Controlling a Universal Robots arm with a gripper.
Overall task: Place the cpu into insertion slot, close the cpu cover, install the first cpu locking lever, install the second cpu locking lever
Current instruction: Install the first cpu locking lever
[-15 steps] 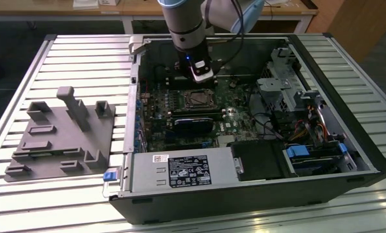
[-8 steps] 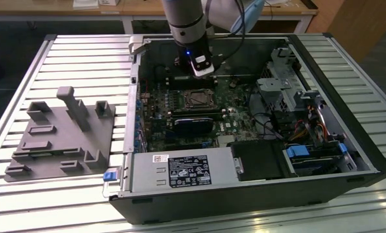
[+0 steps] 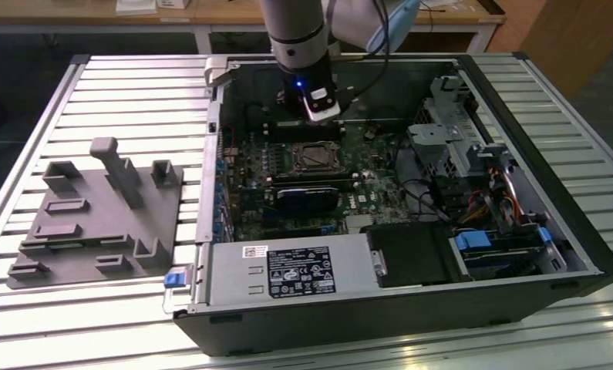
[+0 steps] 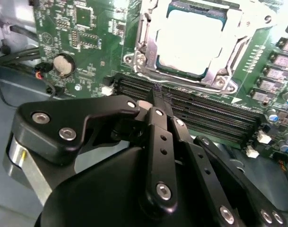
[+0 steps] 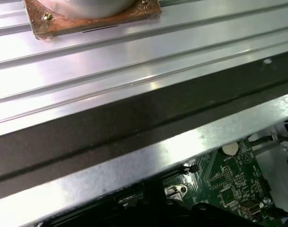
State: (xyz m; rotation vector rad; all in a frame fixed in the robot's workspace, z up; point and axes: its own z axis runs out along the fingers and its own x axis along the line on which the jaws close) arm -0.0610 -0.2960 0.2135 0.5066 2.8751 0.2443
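The insertion slot (image 3: 314, 158) sits on the green board inside the open computer case. In the second wrist view the cpu (image 4: 193, 40) lies in it, its pale face showing through the window of the cpu cover (image 4: 229, 54), which lies flat over it. A thin metal lever (image 4: 181, 81) runs along the socket edge nearest my gripper. My gripper (image 4: 155, 94) hangs over the black memory slots (image 4: 214, 118) beside the socket, fingers together with nothing between them. In the exterior view the gripper (image 3: 320, 117) is just behind the socket.
A black graphics card (image 3: 311, 199) lies in front of the socket, and the grey power supply box (image 3: 291, 271) is at the case front. Drive cages and cables (image 3: 471, 169) crowd the exterior view's right. A grey fixture (image 3: 95, 216) stands on the slatted table (image 3: 131, 85).
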